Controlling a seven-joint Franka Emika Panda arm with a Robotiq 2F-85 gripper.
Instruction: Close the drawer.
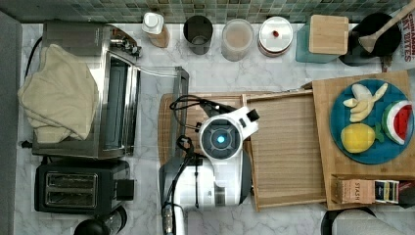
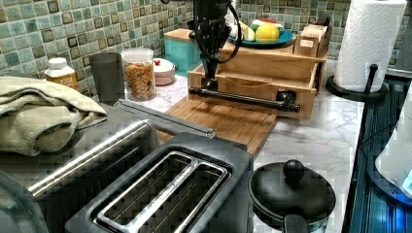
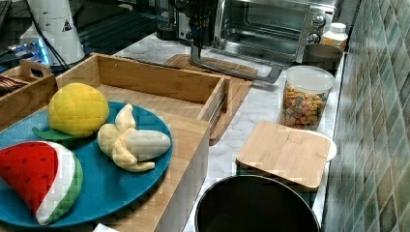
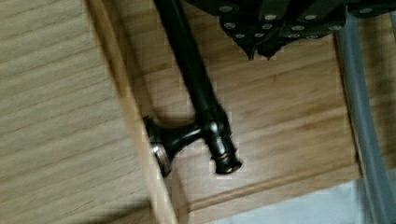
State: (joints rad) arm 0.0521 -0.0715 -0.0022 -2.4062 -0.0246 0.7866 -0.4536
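The drawer (image 1: pixel 286 142) is a shallow bamboo tray with a ribbed floor, pulled well out of its bamboo stand (image 1: pixel 325 161). Its long black bar handle (image 2: pixel 243 99) runs across the front. My gripper (image 2: pixel 210 80) hangs straight down at the left view's left end of that bar. In the wrist view the handle (image 4: pixel 196 84) passes beside my gripper (image 4: pixel 260 53), on the drawer's side of it. The fingertips are together with nothing between them. From the top view my arm (image 1: pixel 222 139) covers the drawer's front edge. The right view has the drawer (image 3: pixel 154 84) with my gripper (image 3: pixel 197 41) beyond it.
A bamboo cutting board (image 2: pixel 228 121) lies under the gripper in front of the drawer. The toaster oven's glass door (image 1: pixel 156 81) hangs open over the board. A blue plate (image 1: pixel 369 147) of toy fruit tops the stand. Jars (image 1: pixel 237 39) line the tiled wall; a paper towel roll (image 2: pixel 369 43) stands beside the stand.
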